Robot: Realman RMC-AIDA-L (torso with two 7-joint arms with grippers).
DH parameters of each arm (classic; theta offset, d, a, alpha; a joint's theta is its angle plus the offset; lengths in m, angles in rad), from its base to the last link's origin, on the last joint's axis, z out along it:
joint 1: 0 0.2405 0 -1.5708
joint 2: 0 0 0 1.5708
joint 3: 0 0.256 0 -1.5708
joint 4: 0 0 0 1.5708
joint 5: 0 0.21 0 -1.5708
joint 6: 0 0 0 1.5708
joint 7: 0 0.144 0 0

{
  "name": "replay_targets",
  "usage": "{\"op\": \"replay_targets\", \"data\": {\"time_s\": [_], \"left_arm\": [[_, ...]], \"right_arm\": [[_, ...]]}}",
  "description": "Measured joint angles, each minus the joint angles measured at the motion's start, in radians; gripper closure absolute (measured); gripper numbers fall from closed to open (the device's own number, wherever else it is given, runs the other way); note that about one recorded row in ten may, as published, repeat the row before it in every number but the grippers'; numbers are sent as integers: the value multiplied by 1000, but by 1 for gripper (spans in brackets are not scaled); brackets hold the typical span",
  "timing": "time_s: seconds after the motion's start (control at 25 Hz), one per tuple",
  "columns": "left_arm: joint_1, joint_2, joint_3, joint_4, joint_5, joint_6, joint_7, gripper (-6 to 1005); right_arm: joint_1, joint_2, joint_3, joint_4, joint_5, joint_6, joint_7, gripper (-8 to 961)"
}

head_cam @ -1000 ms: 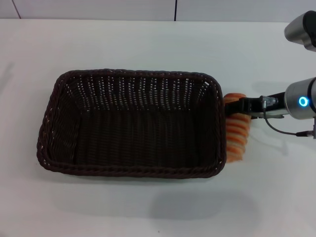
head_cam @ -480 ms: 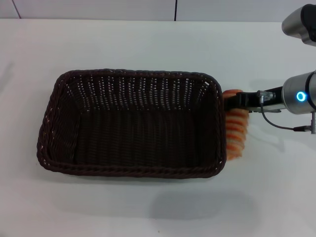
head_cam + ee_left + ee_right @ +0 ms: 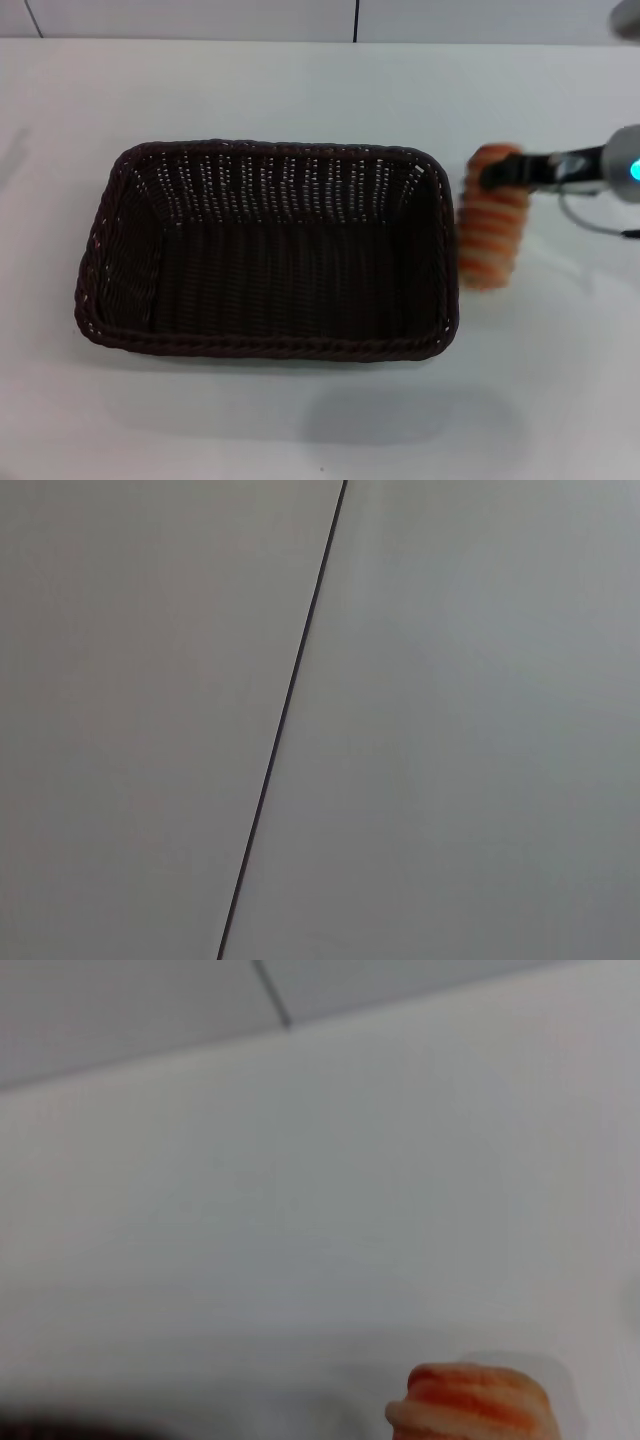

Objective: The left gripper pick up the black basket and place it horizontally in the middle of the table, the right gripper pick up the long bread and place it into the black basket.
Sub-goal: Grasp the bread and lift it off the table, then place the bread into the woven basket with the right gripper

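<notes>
The black basket lies lengthwise in the middle of the white table, empty. My right gripper is shut on the top end of the long bread and holds it hanging above the table, just to the right of the basket's right rim. The bread's orange-and-cream stripes face the head camera; its end also shows in the right wrist view. The left gripper is out of view; the left wrist view shows only a grey wall with a dark seam.
The table's far edge meets a grey wall with dark seams. Bare white tabletop lies in front of the basket and to its right under the bread.
My right gripper has lifted the long bread up off the table beside the basket; the bread now hangs higher and a little further right. The basket has not moved.
</notes>
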Motion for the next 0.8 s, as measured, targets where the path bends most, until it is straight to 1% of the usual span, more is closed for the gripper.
{"op": "replay_targets", "data": {"time_s": [0.12, 0.2, 0.32, 0.36, 0.4, 0.44, 0.48, 0.52, 0.56, 0.64, 0.8], "left_arm": [[0, -1, 0, 0, 0, 0, -5, 257], [0, -2, 0, -1, 0, 0, -9, 257], [0, -2, 0, -2, 0, 0, -17, 257], [0, -1, 0, -2, 0, 0, -21, 257], [0, -1, 0, -2, 0, 1, -23, 257], [0, -1, 0, -1, 0, 3, -26, 257], [0, -1, 0, -1, 0, 3, -26, 257], [0, 0, 0, -1, 0, 5, -30, 257], [1, 2, -1, -1, 0, 7, -38, 257], [2, 3, -2, -1, -1, 7, -44, 258], [5, 6, -3, -8, -6, 4, -65, 258]], "right_arm": [[-38, 1, 50, 120, -62, -4, 0, 466], [-64, 2, 62, 200, -86, -17, 0, 486], [-103, 2, 62, 322, -102, -43, -11, 510], [-128, 3, 47, 404, -101, -58, -37, 517], [-128, 3, 47, 404, -101, -58, -37, 524], [-140, 4, 35, 440, -98, -65, -50, 531], [-161, 5, -10, 519, -93, -83, -70, 538], [-161, 5, -10, 519, -93, -83, -70, 543], [-171, 5, -45, 563, -92, -94, -77, 547], [-183, 4, -100, 611, -68, -112, -99, 557], [-172, 4, -185, 620, 90, -126, -196, 576]]}}
